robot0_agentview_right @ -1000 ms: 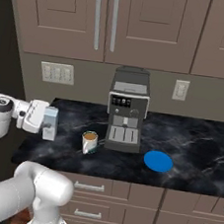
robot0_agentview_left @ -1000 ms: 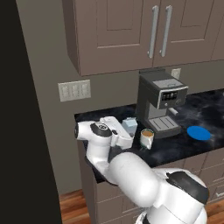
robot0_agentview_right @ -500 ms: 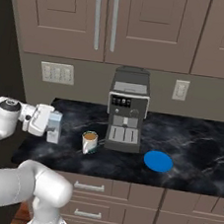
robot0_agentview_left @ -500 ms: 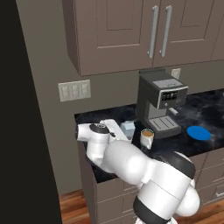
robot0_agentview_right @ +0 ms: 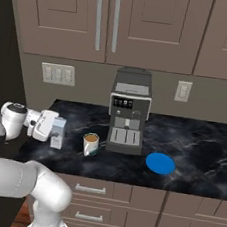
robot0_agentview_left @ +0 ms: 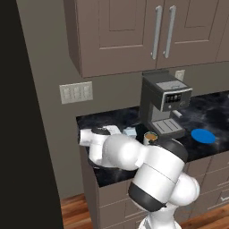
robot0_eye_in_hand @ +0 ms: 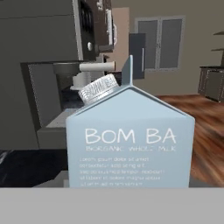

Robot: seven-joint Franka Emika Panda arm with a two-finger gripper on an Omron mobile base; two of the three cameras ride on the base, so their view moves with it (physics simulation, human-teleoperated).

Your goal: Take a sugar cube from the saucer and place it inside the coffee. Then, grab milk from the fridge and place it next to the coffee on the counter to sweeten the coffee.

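Note:
My gripper (robot0_agentview_right: 54, 130) is shut on the milk (robot0_agentview_right: 59, 134), a pale blue-grey gabled carton held upright low over the left part of the black counter (robot0_agentview_right: 202, 146). In the hand view the milk (robot0_eye_in_hand: 129, 144) sits very close, its printed face and ribbed cap toward me, and it hides my fingertips. The coffee (robot0_agentview_right: 90, 144), a white mug of tan liquid, stands just right of the carton with a small gap. The blue saucer (robot0_agentview_right: 160, 163) lies further right. From the left, the milk (robot0_agentview_left: 130, 131) peeks past my arm beside the coffee (robot0_agentview_left: 150, 137), and the saucer (robot0_agentview_left: 203, 136) lies at the right.
A black-and-grey coffee machine (robot0_agentview_right: 129, 110) stands right behind the mug. Taupe wall cupboards (robot0_agentview_right: 106, 21) hang above the counter. The fridge's black side (robot0_agentview_left: 27, 112) rises at the left end of the counter. Taupe drawer fronts (robot0_agentview_right: 139, 209) run below the counter edge.
My gripper has carried the milk to the right and slightly down, closer to the mug. My arm has swung across the left base view. Mug, saucer and machine have not moved.

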